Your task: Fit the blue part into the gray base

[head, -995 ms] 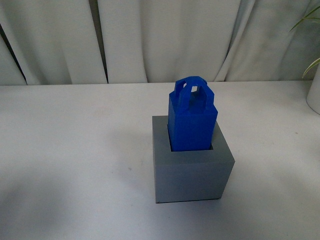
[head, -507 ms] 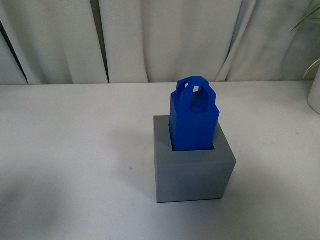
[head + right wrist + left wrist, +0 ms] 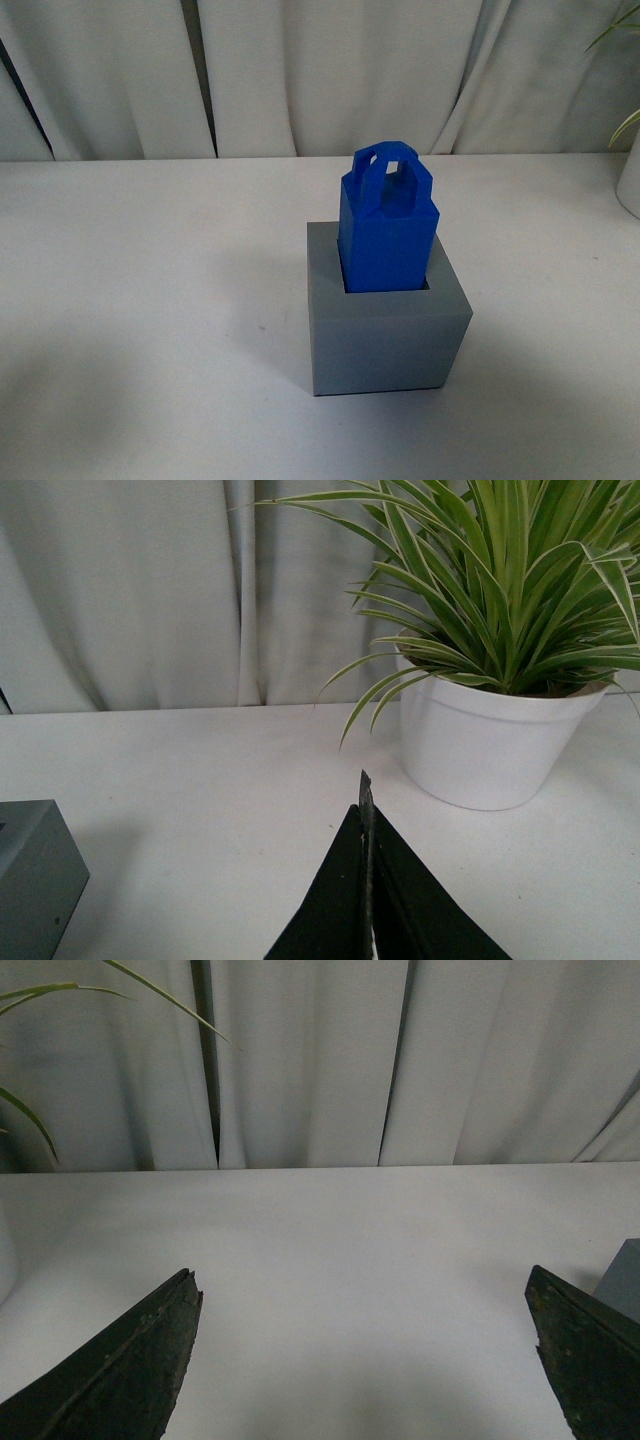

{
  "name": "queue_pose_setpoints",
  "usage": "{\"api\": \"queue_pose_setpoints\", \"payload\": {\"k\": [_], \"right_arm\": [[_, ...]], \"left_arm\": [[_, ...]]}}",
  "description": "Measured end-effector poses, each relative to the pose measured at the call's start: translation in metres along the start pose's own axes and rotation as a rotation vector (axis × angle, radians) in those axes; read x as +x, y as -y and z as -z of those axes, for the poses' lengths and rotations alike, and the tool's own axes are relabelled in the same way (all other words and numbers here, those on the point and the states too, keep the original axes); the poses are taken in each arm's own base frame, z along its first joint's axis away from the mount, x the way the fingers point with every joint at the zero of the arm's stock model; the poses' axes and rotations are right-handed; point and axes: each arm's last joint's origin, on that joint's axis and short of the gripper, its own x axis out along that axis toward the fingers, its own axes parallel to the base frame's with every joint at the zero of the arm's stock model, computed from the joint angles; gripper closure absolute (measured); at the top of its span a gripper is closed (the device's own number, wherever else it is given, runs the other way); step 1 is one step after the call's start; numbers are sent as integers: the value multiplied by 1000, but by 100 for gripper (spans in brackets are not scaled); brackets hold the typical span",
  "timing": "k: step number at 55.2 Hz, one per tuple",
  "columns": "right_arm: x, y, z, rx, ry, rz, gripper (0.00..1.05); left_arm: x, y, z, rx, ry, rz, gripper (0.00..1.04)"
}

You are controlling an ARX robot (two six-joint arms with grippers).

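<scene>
The left gripper [image 3: 365,1360] has its two dark fingers [image 3: 120,1370] spread wide apart with nothing between them, only bare white table [image 3: 350,1260] under the gap. Past one finger, at the frame edge of the left wrist view, a gray corner of the base [image 3: 625,1280] shows, apart from the finger. A thin green leaf [image 3: 160,995] arches in front of the pale curtain [image 3: 320,1060] behind the table. The right gripper [image 3: 366,880] has its fingers pressed together into one dark wedge, holding nothing. Beyond it stands a white pot [image 3: 490,740] with a striped green plant [image 3: 500,580], near the gripper but not touching it; on the other side a corner of the base [image 3: 35,870] sits well apart from the pot. In the front view neither arm appears. The base [image 3: 385,325] rests on the table [image 3: 130,300] about midway across, and the blue part [image 3: 388,235] stands upright in its top recess, its lower end inside the opening, most of its body and the looped handles rising above the rim. Nothing touches the part or base. The pot's rim [image 3: 628,185] shows at the far right edge, well apart from the base.
</scene>
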Motion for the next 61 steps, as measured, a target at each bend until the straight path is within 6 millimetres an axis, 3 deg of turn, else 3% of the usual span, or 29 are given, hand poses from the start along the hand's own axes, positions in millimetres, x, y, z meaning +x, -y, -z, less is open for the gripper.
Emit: {"api": "queue_pose_setpoints", "payload": {"k": [5,61], "right_arm": [[-4,0,7,0,7,0,103],[-33,0,9,0,10,-1,101]], "left_arm": [[0,0,0,0,0,0,6],[0,0,0,0,0,0,6]]}}
